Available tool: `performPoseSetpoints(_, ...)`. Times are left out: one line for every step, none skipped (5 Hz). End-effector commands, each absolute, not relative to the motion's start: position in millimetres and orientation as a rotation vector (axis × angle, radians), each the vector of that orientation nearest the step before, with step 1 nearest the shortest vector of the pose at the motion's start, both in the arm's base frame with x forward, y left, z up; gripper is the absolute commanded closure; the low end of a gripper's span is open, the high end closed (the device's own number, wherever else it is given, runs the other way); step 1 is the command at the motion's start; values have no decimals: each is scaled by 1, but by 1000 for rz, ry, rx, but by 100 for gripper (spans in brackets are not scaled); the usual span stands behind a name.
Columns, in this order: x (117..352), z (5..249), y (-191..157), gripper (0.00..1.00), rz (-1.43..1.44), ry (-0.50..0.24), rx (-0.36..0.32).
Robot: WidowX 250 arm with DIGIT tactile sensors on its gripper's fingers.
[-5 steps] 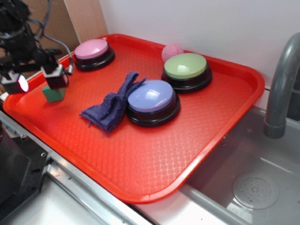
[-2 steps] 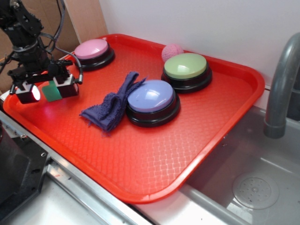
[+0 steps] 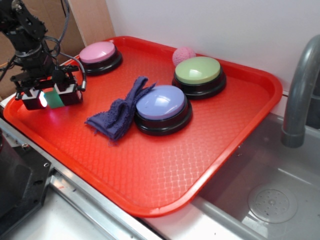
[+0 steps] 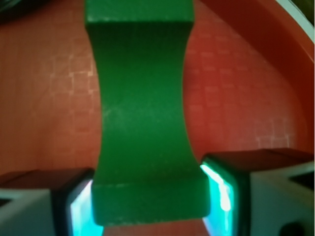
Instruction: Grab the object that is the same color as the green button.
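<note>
The small teal-green block [image 3: 54, 99] sits at the left end of the red tray [image 3: 150, 165], between the fingers of my gripper [image 3: 51, 96]. In the wrist view the block [image 4: 142, 113] fills the middle of the frame, and my gripper [image 4: 147, 204] has both lit pads against the block's near end. The jaws are shut on the block, which rests low on the tray. The green button [image 3: 198, 70], a pale yellow-green dome on a black base, stands at the tray's back right, far from the gripper.
A pink domed button [image 3: 97, 52] stands just behind the gripper. A purple cloth [image 3: 117, 115] and a lavender-blue button [image 3: 161, 102] lie to its right. A pink ball [image 3: 183, 55] sits behind the green button. A grey faucet [image 3: 300, 90] and sink [image 3: 260, 200] are on the right.
The gripper has come down around the block and its fingers have drawn in from wide apart until they press the block's sides.
</note>
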State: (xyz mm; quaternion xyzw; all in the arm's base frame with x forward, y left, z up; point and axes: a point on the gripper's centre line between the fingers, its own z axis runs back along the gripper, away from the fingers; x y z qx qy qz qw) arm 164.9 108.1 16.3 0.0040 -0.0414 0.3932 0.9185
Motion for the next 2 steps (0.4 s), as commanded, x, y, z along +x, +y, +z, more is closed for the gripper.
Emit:
performPoseSetpoints(175,74,100,100,582,-142,-2)
performPoseSetpoints(187,105,74,100,412,-129,-19)
